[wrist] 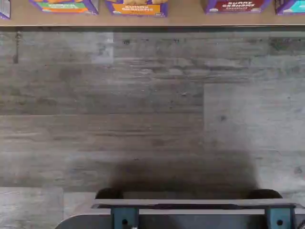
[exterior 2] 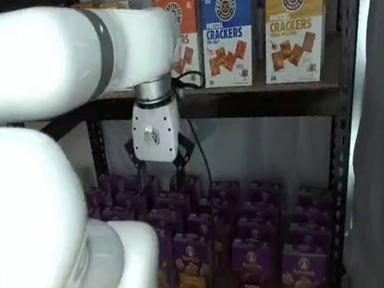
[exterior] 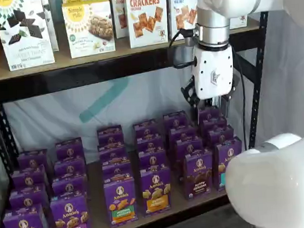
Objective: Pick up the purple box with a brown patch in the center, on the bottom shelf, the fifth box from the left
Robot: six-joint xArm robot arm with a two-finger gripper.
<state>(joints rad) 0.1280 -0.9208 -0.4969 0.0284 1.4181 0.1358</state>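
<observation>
White arm casing in foreground; pincer point(exterior: 212, 103) above the bottom shelf point(exterior: 164, 209).
Pincer: white body, black fingers spread wide, holding nothing, hanging over the back rows of purple cartons in both shelf views. Purple box point(exterior: 199, 173): front row of the bottom shelf, right of the orange-labelled carton point(exterior: 156, 189), left of the teal-patched carton point(exterior: 226, 163), upright, untouched. Upper shelf: cracker boxes point(exterior: 146, 16).
</observation>
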